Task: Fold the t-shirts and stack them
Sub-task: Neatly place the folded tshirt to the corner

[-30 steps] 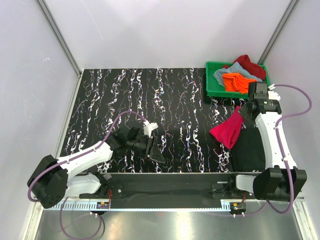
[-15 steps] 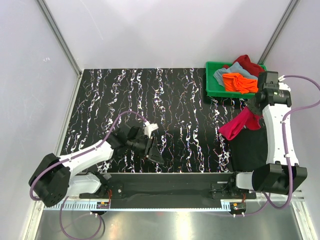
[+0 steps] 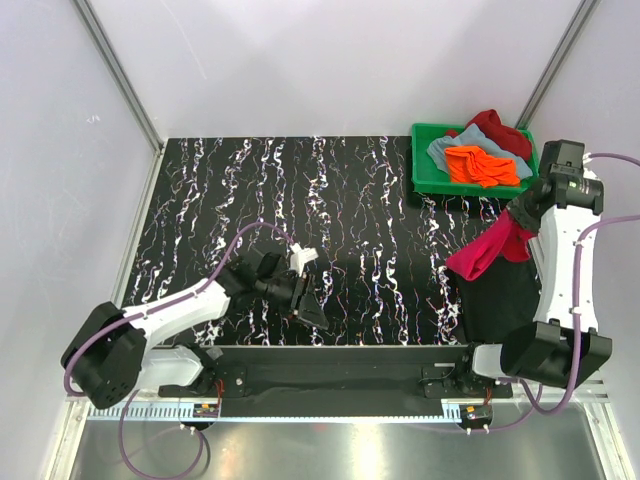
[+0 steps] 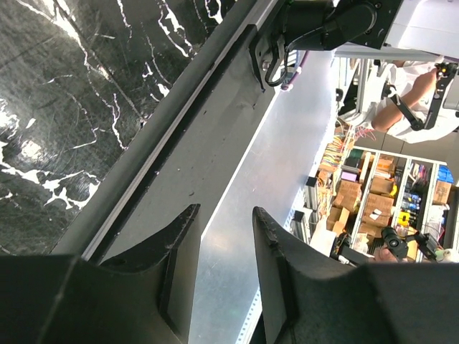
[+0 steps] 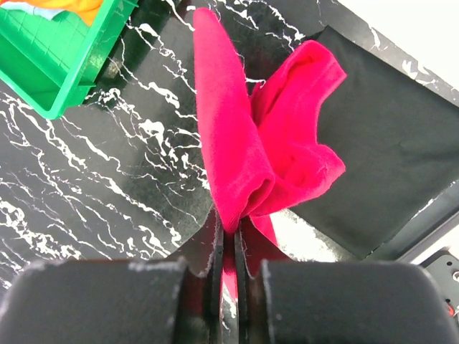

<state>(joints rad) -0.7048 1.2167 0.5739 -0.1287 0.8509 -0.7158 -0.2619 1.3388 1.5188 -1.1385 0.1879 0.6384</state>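
Note:
A bright pinkish-red t-shirt [image 3: 484, 251] [image 5: 247, 136] hangs bunched in the air over the table's right side. My right gripper [image 3: 522, 214] [image 5: 228, 228] is shut on its upper fold. Its lower end hangs above the edge of a black mat [image 3: 497, 300] [image 5: 391, 154]. Orange [image 3: 480, 165], grey-blue [image 3: 444, 149] and dark red [image 3: 497, 128] t-shirts lie heaped in the green crate [image 3: 418, 168] [image 5: 54, 72] at the back right. My left gripper [image 3: 312, 312] [image 4: 224, 223] is open with nothing between its fingers, low near the table's front edge, left of centre.
The table top [image 3: 300, 200] is black with white veins, walled by pale panels at the back and sides. A black rail and a metal shelf [image 4: 244, 172] run along the near edge, under the left gripper.
My right arm has swung right and back toward the crate, carrying the pinkish-red t-shirt with it. The left arm has barely moved.

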